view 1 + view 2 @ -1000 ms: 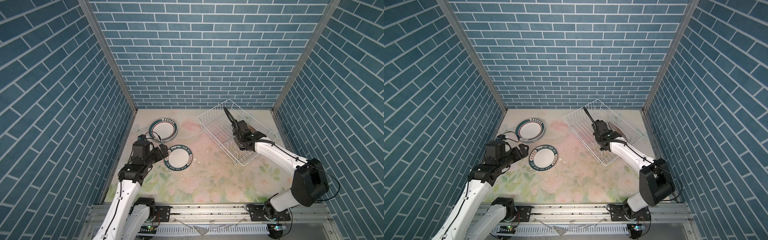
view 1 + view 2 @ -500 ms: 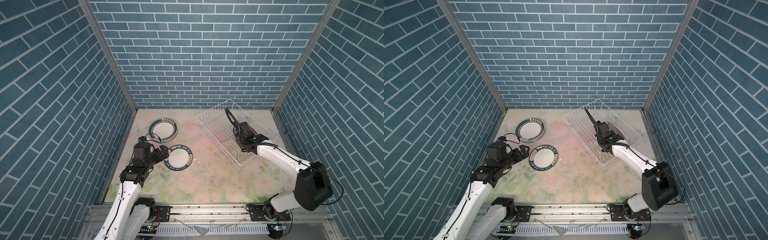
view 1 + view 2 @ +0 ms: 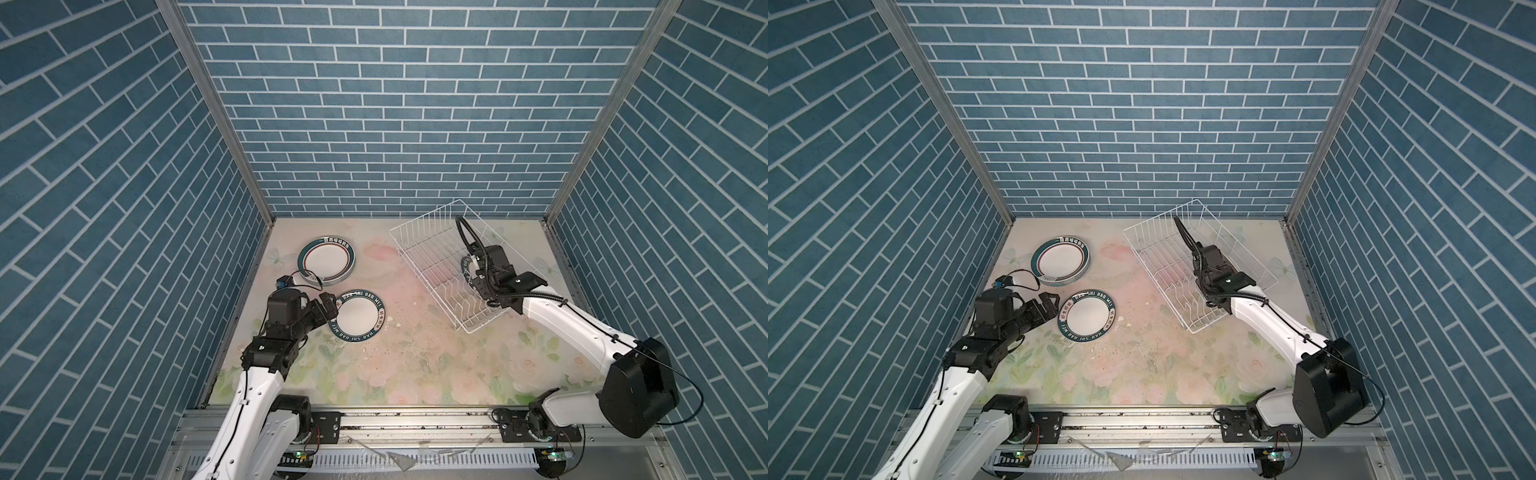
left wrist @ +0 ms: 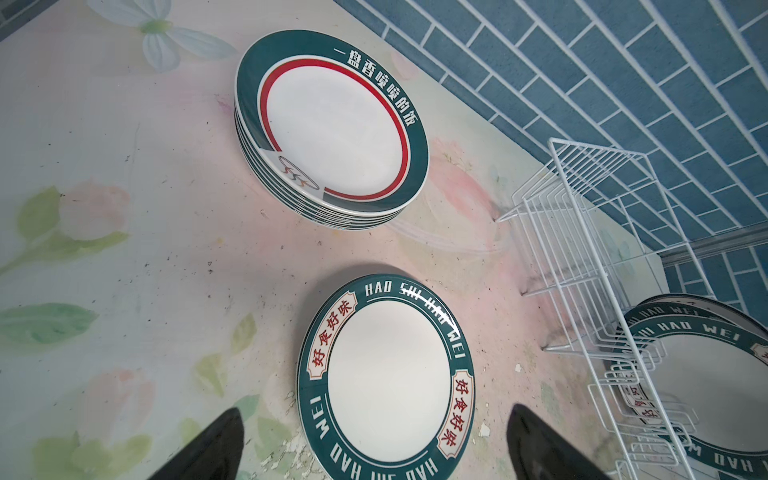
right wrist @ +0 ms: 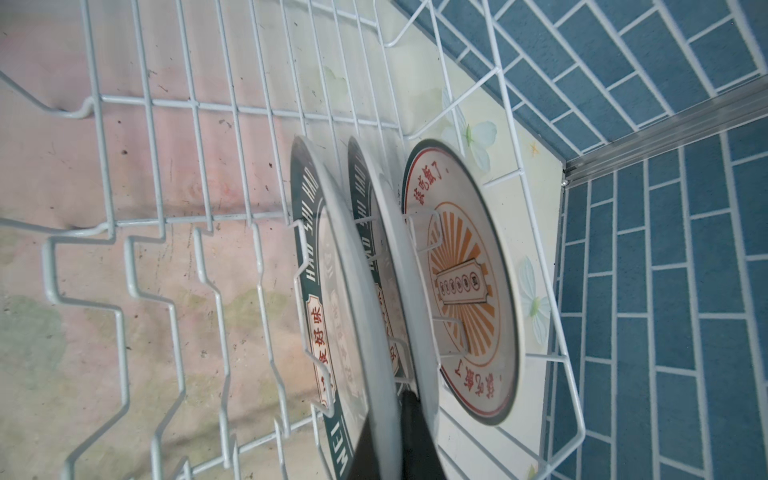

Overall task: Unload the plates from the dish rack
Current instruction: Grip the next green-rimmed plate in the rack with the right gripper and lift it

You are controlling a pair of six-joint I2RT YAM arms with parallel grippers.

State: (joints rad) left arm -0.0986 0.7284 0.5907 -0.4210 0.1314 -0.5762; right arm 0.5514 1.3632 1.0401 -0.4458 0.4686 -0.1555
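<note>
1. Three plates stand on edge between the tines at one end of the dish rack (image 5: pixel 166 104). The nearest plate (image 5: pixel 305 195) is green-rimmed, the second plate (image 5: pixel 359 183) just behind it looks the same, and the sunburst plate (image 5: pixel 461 270) is closest to the rack's end wall.
2. Seen in both top views, the dish rack (image 3: pixel 432 249) (image 3: pixel 1154 245) sits askew on the far right part of the flowered surface (image 3: pixel 415 353). The rest of its slots are bare wire.
3. The right gripper (image 5: pixel 388 411) reaches down into the rack (image 3: pixel 482 270). Its jaws are pressed together on the rim of the nearest plate, one dark finger on the plate's face and the other in the gap before the second plate.
4. A stack of plates (image 3: pixel 326 259) (image 4: pixel 332 124), larger ones with green rims and a red ring, lies flat on the surface's far left, well apart from the rack.
5. A single plate (image 3: pixel 358 316) (image 4: pixel 386 374), green-rimmed and lettered, lies flat just in front of that stack.
6. The left gripper (image 4: pixel 376 444) (image 3: pixel 1048 303) hovers at the near left edge of the single plate. Its jaws are spread wide and hold nothing.
</note>
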